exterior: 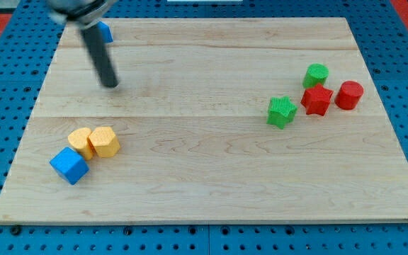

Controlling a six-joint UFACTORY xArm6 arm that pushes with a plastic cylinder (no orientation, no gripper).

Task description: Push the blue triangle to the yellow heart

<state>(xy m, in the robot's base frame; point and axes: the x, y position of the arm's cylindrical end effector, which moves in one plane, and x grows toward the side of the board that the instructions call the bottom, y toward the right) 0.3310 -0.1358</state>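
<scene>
A blue block [105,31], the blue triangle as far as its shape shows, lies near the board's top left corner, partly hidden behind the rod. My tip [110,84] moves over the board just below it, apart from it. Two yellow blocks touch each other at the lower left. The left one [81,142] looks like the heart, and the right one [105,141] looks more like a hexagon. They are well below my tip.
A blue cube [69,166] touches the left yellow block from below left. At the right are a green star [282,111], a green cylinder [316,74], a red star [317,100] and a red cylinder [348,94]. The wooden board [211,184] lies on a blue pegboard.
</scene>
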